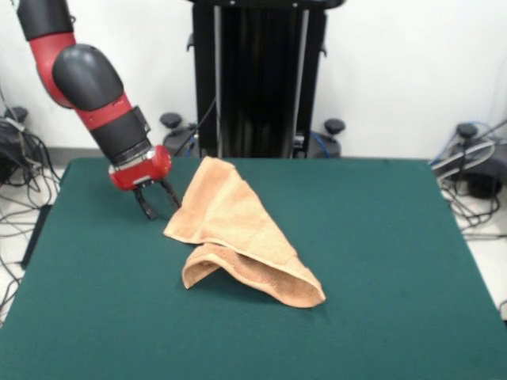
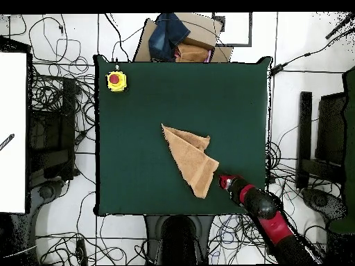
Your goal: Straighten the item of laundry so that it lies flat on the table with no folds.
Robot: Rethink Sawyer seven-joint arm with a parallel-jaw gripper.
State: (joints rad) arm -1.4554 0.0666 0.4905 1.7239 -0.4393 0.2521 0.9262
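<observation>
Well, pincer (image 1: 156, 200) open, empty, beside folded towel (image 1: 238, 229) on table (image 1: 380, 261); no legible writing.

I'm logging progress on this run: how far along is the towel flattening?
Nothing looks finished yet. The towel lies folded over itself in a rough triangle on the table, one edge curled under at the front. In hand: the gripper hangs open beside the towel's far corner, holding nothing. Left to do: grasp a corner, pull the layers apart and spread the towel flat with no folds.
</observation>
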